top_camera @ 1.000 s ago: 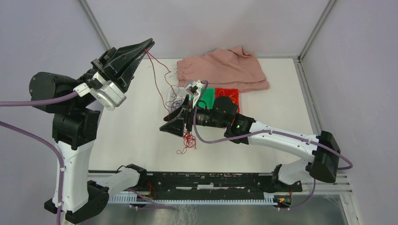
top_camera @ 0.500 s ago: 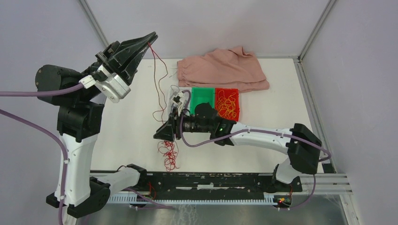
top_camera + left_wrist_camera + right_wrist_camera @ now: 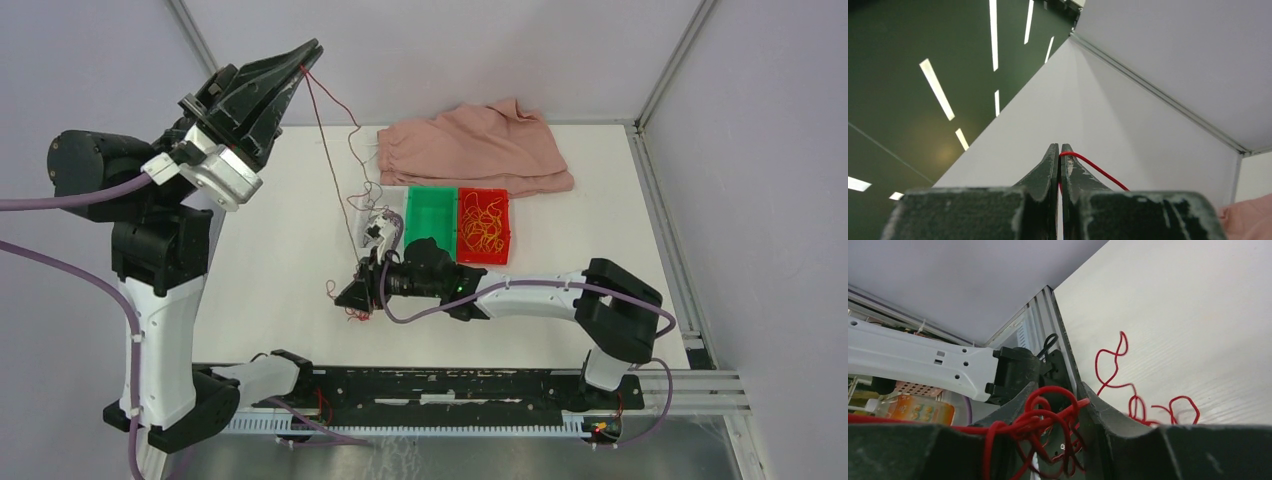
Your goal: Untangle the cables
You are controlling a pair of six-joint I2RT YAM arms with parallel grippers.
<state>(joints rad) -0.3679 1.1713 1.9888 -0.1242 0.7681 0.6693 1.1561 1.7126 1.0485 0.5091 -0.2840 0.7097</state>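
Top external, left gripper (image 3: 308, 52): raised high, clamped on a thin red string-like cord (image 3: 323, 140).
Top external, cord: runs down to the right gripper (image 3: 350, 295), low over the white table (image 3: 270, 250).
Left wrist: 2 black fingers (image 3: 1048, 165) pressed together, cord pinched at their tips.
Right wrist: jaws stand apart around tangled cord; cannot tell whether they grip it.

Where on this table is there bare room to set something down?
Two bare patches: right of the red bin, out to the table edge, nearer than the pink cloth; and the left side, between the left arm and the hanging red cable. Crowded: the middle, around the green bin and the right gripper.
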